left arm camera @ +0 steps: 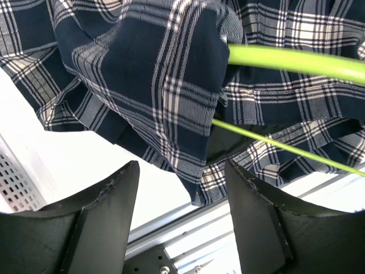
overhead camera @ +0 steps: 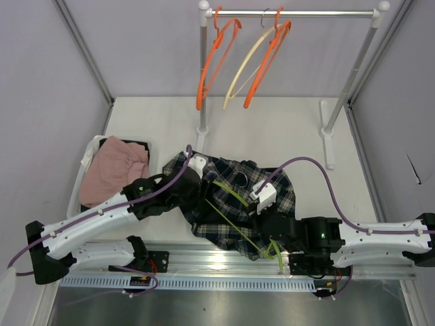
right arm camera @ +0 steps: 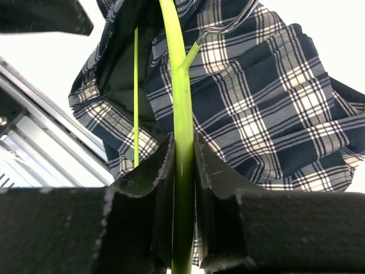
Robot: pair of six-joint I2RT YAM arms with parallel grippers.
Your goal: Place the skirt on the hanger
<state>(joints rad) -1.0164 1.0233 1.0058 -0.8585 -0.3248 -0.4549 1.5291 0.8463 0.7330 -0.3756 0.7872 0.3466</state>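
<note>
A navy and white plaid skirt [overhead camera: 234, 197] lies crumpled on the white table between the two arms. A lime green hanger [overhead camera: 234, 214] lies partly inside it, its metal hook [right arm camera: 228, 25] on the cloth. My right gripper [right arm camera: 183, 149] is shut on the green hanger's arm [right arm camera: 181, 108] over the right part of the skirt. My left gripper [left arm camera: 181, 171] is open and empty, just beside the skirt's hem [left arm camera: 194, 171], with the green hanger [left arm camera: 296, 61] running under the fabric ahead of it.
A pink garment [overhead camera: 115, 168] lies in a white basket [overhead camera: 86, 157] at the left. A clothes rack [overhead camera: 292, 13] at the back holds two orange hangers [overhead camera: 216, 58] and a cream one [overhead camera: 248, 64]. The rack's feet [overhead camera: 327, 139] stand on the table.
</note>
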